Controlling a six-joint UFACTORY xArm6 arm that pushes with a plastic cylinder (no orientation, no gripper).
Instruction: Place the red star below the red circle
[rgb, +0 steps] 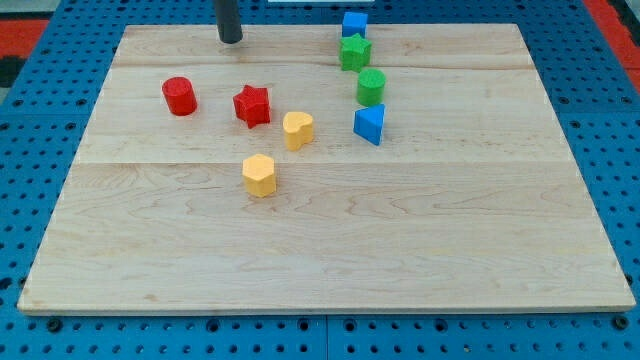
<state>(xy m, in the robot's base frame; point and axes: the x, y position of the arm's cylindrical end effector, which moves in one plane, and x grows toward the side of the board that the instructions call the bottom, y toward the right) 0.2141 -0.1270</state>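
Observation:
The red star (252, 105) lies on the wooden board (330, 250), left of centre in the upper half. The red circle (180, 96) stands to the star's left, slightly higher in the view, with a gap between them. My tip (231, 40) rests near the board's top edge, above the star and a little to its left, and up and to the right of the red circle. It touches no block.
A yellow heart (298, 130) sits just right of the star. A yellow hexagon (260, 175) lies below it. On the right run a blue cube (354, 24), a green star (354, 52), a green cylinder (371, 87) and a blue triangular block (369, 124).

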